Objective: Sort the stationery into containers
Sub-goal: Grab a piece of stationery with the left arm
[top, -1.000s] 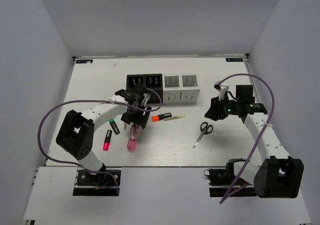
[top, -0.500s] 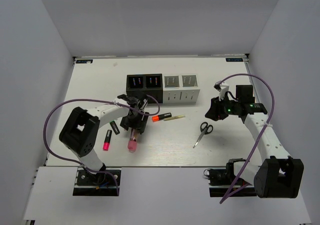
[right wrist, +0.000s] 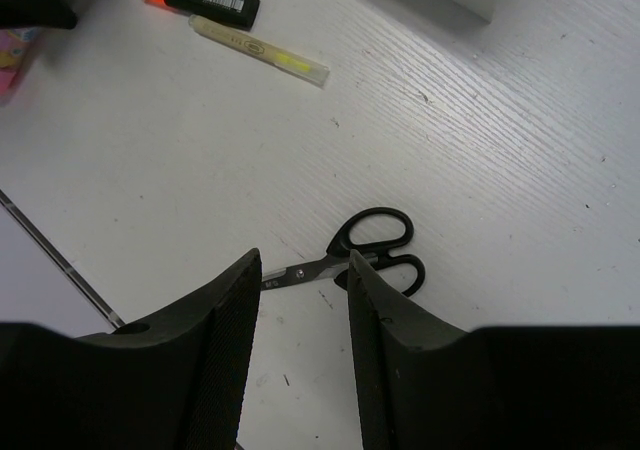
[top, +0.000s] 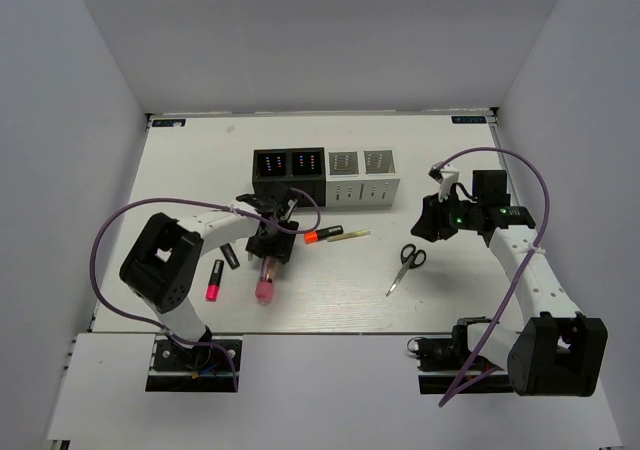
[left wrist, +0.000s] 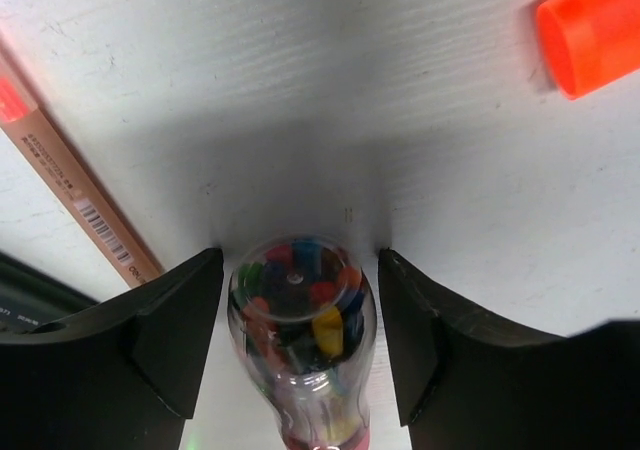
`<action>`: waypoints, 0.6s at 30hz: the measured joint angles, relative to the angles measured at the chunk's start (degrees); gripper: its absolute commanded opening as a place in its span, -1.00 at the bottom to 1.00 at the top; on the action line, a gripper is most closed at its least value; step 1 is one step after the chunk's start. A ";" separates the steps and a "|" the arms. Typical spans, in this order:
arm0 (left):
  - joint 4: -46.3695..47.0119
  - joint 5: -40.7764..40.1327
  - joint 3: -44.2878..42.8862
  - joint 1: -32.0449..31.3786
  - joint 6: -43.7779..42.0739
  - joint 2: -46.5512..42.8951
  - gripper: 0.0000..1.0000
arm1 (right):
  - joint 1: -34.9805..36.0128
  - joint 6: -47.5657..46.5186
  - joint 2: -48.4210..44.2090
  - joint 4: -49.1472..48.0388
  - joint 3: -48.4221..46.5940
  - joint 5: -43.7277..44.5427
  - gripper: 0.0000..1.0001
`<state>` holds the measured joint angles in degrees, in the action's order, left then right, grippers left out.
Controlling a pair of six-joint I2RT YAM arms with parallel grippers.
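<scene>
The pink tube (top: 265, 284) lies on the table, a clear body full of coloured bits (left wrist: 300, 320). My left gripper (top: 270, 254) is down over its clear end, open, with one finger (left wrist: 175, 320) on each side and slim gaps to the tube. My right gripper (top: 432, 222) hovers open and empty above the black-handled scissors (top: 405, 267), which show just past its fingertips (right wrist: 370, 248). An orange-capped marker (top: 322, 235) and a yellowish stick (top: 350, 235) lie between the arms. The four joined containers (top: 325, 175) stand behind them.
A pink-capped marker (top: 214, 281) and a short black marker (top: 230, 255) lie left of the tube. A thin brown stick (left wrist: 85, 195) lies close beside my left finger. The orange cap (left wrist: 590, 30) sits just ahead to the right.
My left gripper has moved straight down from just above the pink tube's clear end, and its jaws have narrowed a little. The right arm has not moved.
</scene>
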<state>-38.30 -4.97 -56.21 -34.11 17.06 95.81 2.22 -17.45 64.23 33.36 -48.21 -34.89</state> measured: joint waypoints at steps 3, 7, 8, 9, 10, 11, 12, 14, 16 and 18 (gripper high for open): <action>0.39 -0.52 0.13 -0.37 0.09 0.31 0.38 | -0.02 -0.07 0.00 0.07 0.00 0.00 -0.12; 0.92 -1.03 0.24 -0.98 0.44 0.31 -0.04 | -0.35 -0.17 0.00 0.17 0.00 0.00 -0.12; 0.96 -1.38 0.24 -1.09 0.42 0.31 -0.35 | -0.37 -0.20 0.00 0.20 0.00 0.00 -0.12; 0.98 -1.49 0.24 -1.25 0.39 0.31 -0.50 | -0.39 -0.20 0.00 0.22 0.00 0.00 -0.12; 0.98 -1.55 0.24 -1.33 0.42 0.31 -0.64 | -0.39 -0.20 0.00 0.22 0.00 0.00 -0.12; 0.96 -1.53 0.24 -1.40 0.44 0.31 -0.93 | -0.39 -0.20 0.00 0.22 0.00 0.00 -0.12; 0.94 -1.51 0.24 -1.42 0.46 0.31 -1.00 | -0.42 -0.20 -0.02 0.22 0.00 0.00 -0.12; 0.83 -1.75 0.22 -1.64 0.57 0.22 -1.00 | -0.55 -0.37 -0.02 0.24 0.00 -0.04 -0.12; 0.57 -2.36 0.22 -2.12 0.63 0.02 -1.00 | -0.70 -0.50 -0.02 0.26 0.00 -0.04 0.31; -0.44 -2.82 0.04 -2.93 0.72 -0.24 -1.00 | -0.74 -0.50 -0.02 0.59 0.00 -0.39 0.79</action>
<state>-38.74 -7.79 -56.16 -37.04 17.78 95.57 1.48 -17.96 64.20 33.95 -48.21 -35.29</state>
